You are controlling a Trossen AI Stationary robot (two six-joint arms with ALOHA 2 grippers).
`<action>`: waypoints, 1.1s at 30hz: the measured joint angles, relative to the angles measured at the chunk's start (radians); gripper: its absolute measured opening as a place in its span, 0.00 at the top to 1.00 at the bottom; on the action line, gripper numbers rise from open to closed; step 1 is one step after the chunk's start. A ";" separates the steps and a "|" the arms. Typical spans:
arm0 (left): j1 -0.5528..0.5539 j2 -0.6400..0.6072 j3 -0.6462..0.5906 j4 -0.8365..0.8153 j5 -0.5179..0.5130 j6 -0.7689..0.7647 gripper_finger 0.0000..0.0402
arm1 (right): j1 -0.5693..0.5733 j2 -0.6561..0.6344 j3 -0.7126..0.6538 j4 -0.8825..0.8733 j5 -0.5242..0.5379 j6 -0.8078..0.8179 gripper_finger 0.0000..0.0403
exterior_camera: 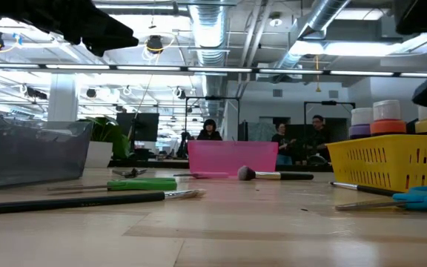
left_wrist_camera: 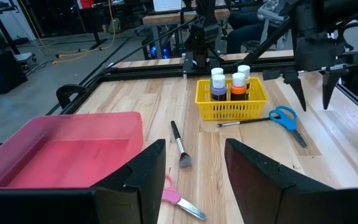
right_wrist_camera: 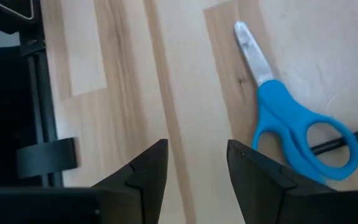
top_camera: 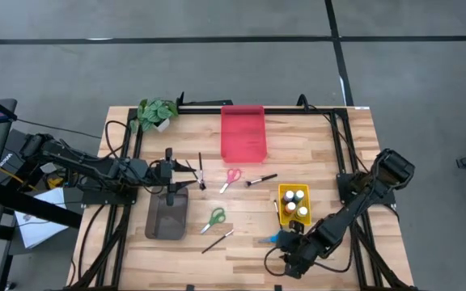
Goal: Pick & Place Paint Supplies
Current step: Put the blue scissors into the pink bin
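My left gripper [top_camera: 189, 170] is open and empty, above the table between the grey tray [top_camera: 167, 218] and the red tray [top_camera: 243, 133], next to a thin dark brush [top_camera: 201, 173]. My right gripper [top_camera: 285, 249] is open and empty, pointing down just beside the blue scissors [right_wrist_camera: 291, 134], which lie flat near the table's front edge. Pink scissors [top_camera: 230, 179], green scissors [top_camera: 215, 218] and two more brushes [top_camera: 261, 180] [top_camera: 217, 240] lie flat mid-table. Several paint bottles [left_wrist_camera: 230, 85] stand in the yellow basket [top_camera: 294, 204].
A small potted plant [top_camera: 156, 113] stands at the far left corner. Another brush [left_wrist_camera: 244, 121] lies against the yellow basket's side. Black frame rails run along the table's edges [top_camera: 342, 162]. People sit in the room beyond the table [exterior_camera: 210, 130].
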 joint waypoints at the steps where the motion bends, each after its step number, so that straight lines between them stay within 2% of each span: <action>1: 0.000 0.000 0.000 0.000 0.000 0.000 0.61 | -0.004 0.000 0.000 -0.002 0.000 -0.008 0.60; 16: 0.000 0.000 0.000 0.001 -0.002 0.000 0.61 | -0.012 0.000 0.000 -0.083 0.004 -0.040 0.61; 33: 0.000 0.000 0.000 0.002 -0.002 0.000 0.61 | -0.011 0.016 0.000 -0.075 0.033 -0.038 0.62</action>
